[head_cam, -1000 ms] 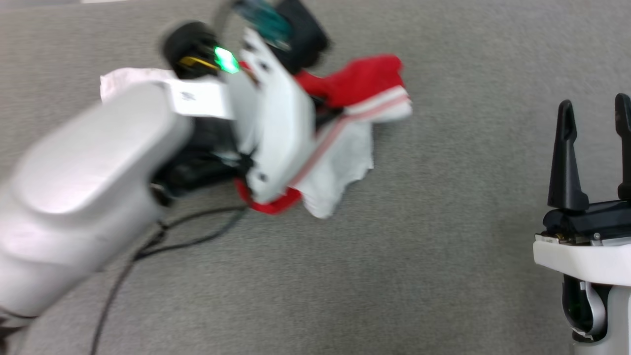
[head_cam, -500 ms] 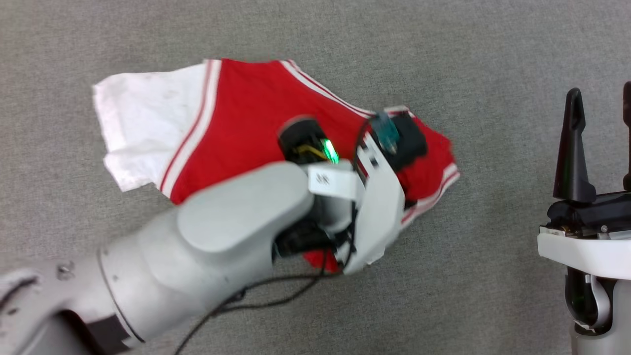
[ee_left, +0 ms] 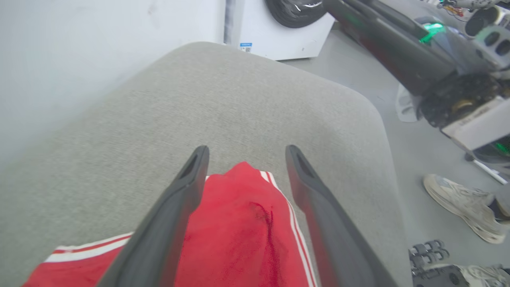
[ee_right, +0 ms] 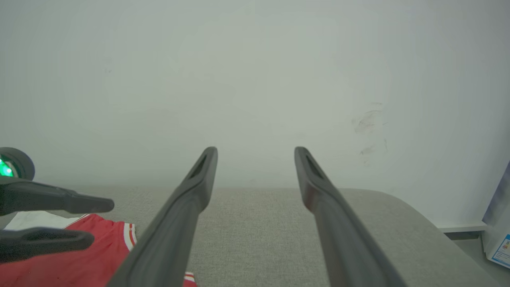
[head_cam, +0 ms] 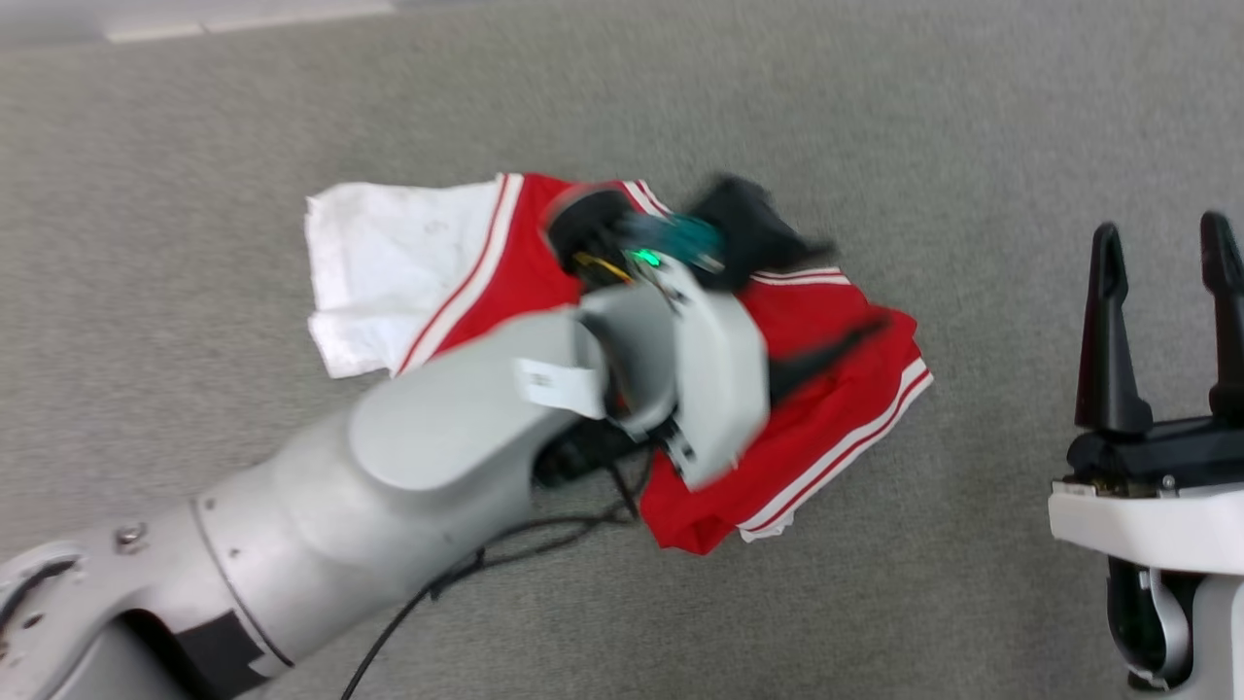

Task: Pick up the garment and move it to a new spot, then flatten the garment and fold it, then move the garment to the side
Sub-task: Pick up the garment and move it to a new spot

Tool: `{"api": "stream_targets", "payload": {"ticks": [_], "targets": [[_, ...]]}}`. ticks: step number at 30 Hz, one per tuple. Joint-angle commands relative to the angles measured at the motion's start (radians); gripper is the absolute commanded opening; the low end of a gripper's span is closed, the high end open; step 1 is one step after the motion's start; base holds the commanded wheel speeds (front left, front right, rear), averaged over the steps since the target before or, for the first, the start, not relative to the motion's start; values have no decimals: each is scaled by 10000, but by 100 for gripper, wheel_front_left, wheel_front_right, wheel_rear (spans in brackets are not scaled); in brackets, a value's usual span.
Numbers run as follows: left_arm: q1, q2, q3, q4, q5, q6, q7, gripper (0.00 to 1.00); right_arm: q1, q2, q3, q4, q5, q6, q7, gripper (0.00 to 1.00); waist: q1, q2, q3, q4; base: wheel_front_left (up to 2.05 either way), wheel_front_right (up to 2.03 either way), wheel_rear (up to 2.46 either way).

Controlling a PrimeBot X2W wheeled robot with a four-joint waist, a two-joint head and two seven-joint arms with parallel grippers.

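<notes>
The garment (head_cam: 836,408) lies crumpled but spread on the grey padded surface (head_cam: 194,243), its red body to the right and a white sleeve (head_cam: 389,262) to the left. My left gripper (head_cam: 846,287) moves well above its right part, blurred by motion. In the left wrist view that gripper (ee_left: 247,149) is open, with the red cloth (ee_left: 239,231) lying under and between the fingers, ungripped. My right gripper (head_cam: 1161,228) stands open at the right, apart from the garment. The right wrist view has the right gripper (ee_right: 255,149) open, the left gripper (ee_right: 101,222) and the garment (ee_right: 91,259).
A black cable (head_cam: 466,574) hangs from my left arm over the surface. The padded surface ends in a rounded edge (ee_left: 374,111). Beyond it on the floor stand a white appliance (ee_left: 279,36) and a person's shoe (ee_left: 462,207). A pale wall (ee_right: 255,79) rises behind.
My left gripper carried the bunched garment, laid it out on the surface and has now opened, letting go of it. The head camera has shifted. The right gripper stayed open.
</notes>
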Motion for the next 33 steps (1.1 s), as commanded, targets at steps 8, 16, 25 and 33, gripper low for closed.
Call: {"api": "stream_targets", "payload": {"ticks": [8, 16, 25, 33], "targets": [[1038, 883, 1156, 640, 1093, 1489, -3177, 100, 730, 10, -154, 166, -193, -3, -24, 100, 0, -1, -1474, 862, 0, 0, 0], [3311, 1703, 3209, -144, 2696, 3659, -3651, 100, 1250, 11, -356, 305, -301, -3, -24, 100, 0, -1, -2177, 1397, 0, 0, 0], [7122, 1617, 6459, -1677, 4862, 4937, -3646, 100, 1750, 11, -456, 539, -294, -3, -24, 100, 0, -1, -2775, 1788, 0, 0, 0], [9337, 839, 8265, -2133, 6150, 4762, -3647, 100, 2095, 11, -413, 867, -169, -3, -24, 100, 0, -1, -3066, 1951, 0, 0, 0]]}}
